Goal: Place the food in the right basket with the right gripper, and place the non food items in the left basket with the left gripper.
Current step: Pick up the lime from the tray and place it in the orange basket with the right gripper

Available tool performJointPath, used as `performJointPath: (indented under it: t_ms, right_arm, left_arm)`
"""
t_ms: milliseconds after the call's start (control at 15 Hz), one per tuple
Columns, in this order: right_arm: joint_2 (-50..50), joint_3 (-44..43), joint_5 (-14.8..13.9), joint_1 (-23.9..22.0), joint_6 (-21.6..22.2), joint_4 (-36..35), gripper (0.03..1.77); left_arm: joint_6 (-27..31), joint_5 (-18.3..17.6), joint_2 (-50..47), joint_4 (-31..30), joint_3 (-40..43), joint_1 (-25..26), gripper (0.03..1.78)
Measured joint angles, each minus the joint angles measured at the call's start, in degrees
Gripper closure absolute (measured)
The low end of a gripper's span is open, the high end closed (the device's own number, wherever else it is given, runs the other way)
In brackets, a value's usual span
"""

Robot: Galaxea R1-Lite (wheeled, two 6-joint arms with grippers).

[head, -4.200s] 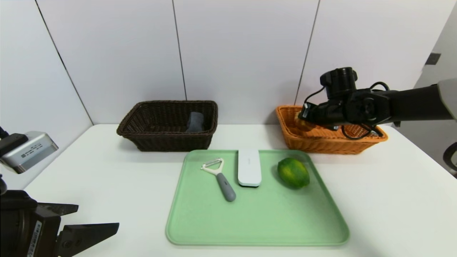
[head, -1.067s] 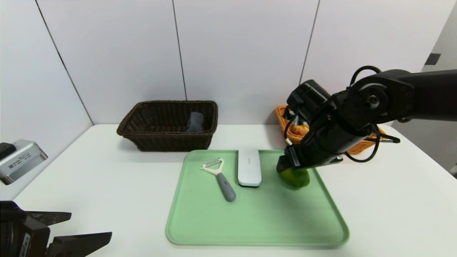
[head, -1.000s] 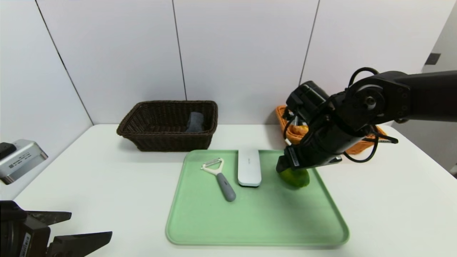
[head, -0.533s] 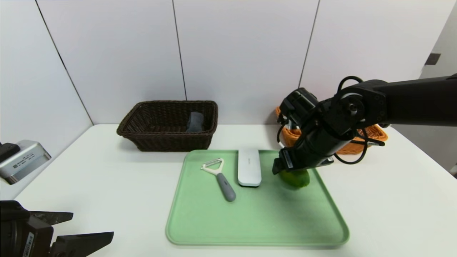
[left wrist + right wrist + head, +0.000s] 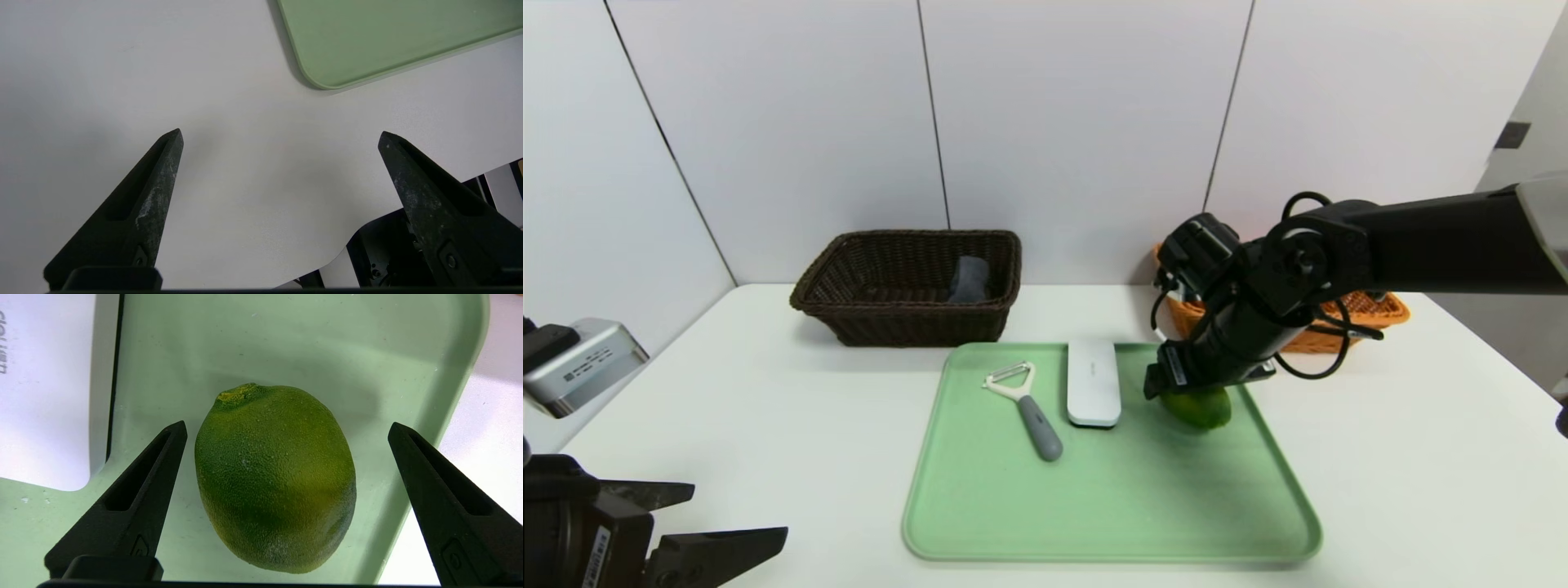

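A green citrus fruit lies on the right side of the pale green tray. My right gripper is lowered over it and open, one finger on each side of the fruit, neither touching it. A grey-handled peeler and a white flat box lie on the tray to the fruit's left. The brown left basket holds a grey item. My right arm partly hides the orange right basket. My left gripper hangs open over bare table at the near left.
A silver camera is mounted on my left arm. The tray's near left corner shows in the left wrist view, with the table's front edge close behind my left fingers. White wall panels stand behind the baskets.
My right arm came from the orange basket down to the fruit. Over the last second it sank a little lower and shifted left around it, still open. The left arm barely moved.
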Motion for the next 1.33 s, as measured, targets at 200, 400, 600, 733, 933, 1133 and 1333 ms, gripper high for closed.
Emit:
performJointPath:
  t_ms: [200,400,600,733,933,1133,1333]
  right_arm:
    - [0.7,0.0,0.0,-0.2,0.0,0.0,0.10]
    - [1.1,0.1,0.1,-0.3,0.0,0.0,0.24]
    - [1.6,0.1,0.2,-0.3,0.1,-0.1,0.68]
    - [1.8,0.1,0.4,-0.3,0.1,-0.1,0.73]
    - [1.1,0.0,0.4,0.5,0.0,0.1,0.73]
    - [-2.2,-0.1,0.9,2.9,0.2,0.2,0.74]
    - [-7.7,-0.5,5.4,4.0,0.4,0.0,0.74]
  left_arm:
    - [0.1,0.0,0.6,-0.1,-0.2,0.0,0.12]
    - [0.1,0.0,1.0,-0.1,-0.2,0.0,0.12]
    - [0.0,0.0,1.3,-0.1,0.1,0.0,0.12]
    - [-0.1,-0.1,1.3,-0.1,0.2,0.0,0.12]
    - [-0.1,0.0,1.3,-0.1,0.3,0.1,0.12]
    - [-0.2,0.0,1.4,-0.1,0.8,0.1,0.12]
    - [-0.5,0.0,1.5,-0.1,1.2,0.1,0.12]
